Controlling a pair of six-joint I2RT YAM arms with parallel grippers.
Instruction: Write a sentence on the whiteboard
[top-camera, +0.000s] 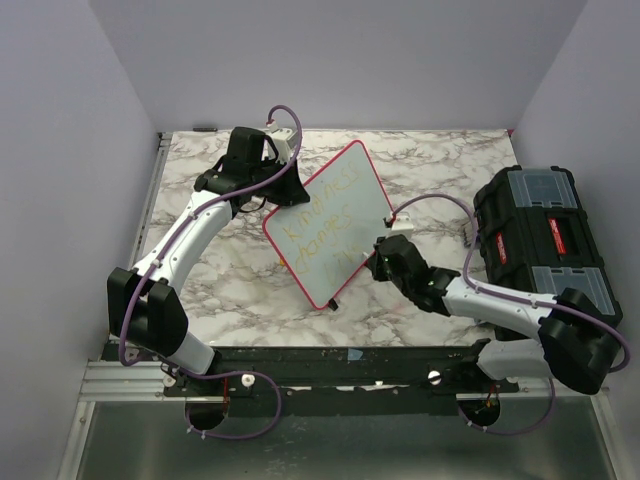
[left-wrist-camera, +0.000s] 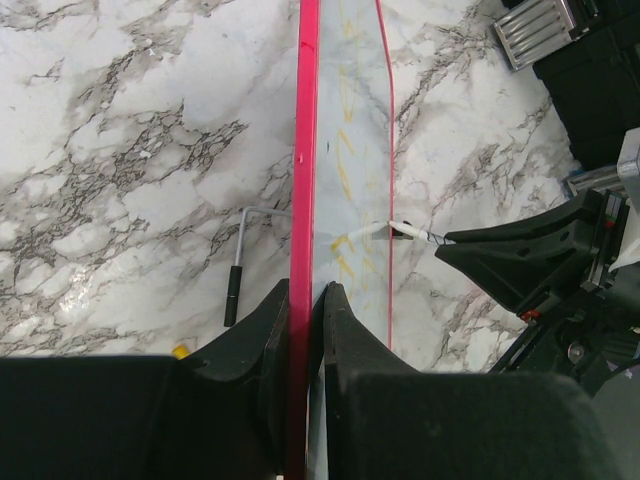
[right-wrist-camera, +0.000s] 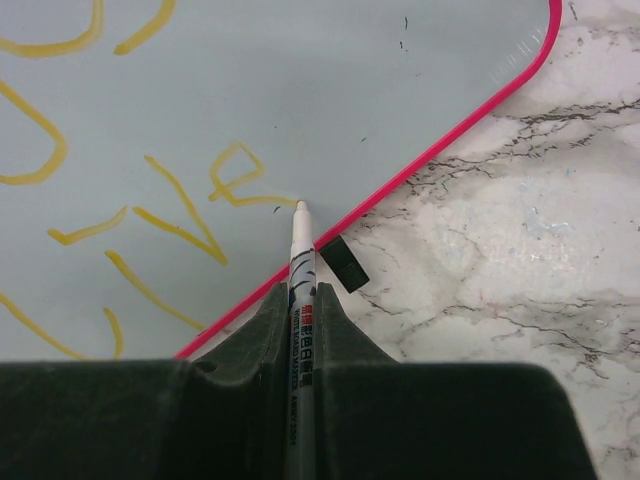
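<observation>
The whiteboard, white with a thin pinkish-red frame, is held tilted above the marble table. My left gripper is shut on its upper left edge. The sentence shows as faint yellow letters in lines across the board, and as large strokes in the right wrist view. My right gripper is shut on a white marker, whose tip touches the board near its lower right edge, beside a small black clip. The marker tip also shows in the left wrist view.
A black toolbox with red latches stands at the table's right side. A thin metal rod with a black handle lies on the marble table under the board's left side. Purple walls enclose the table.
</observation>
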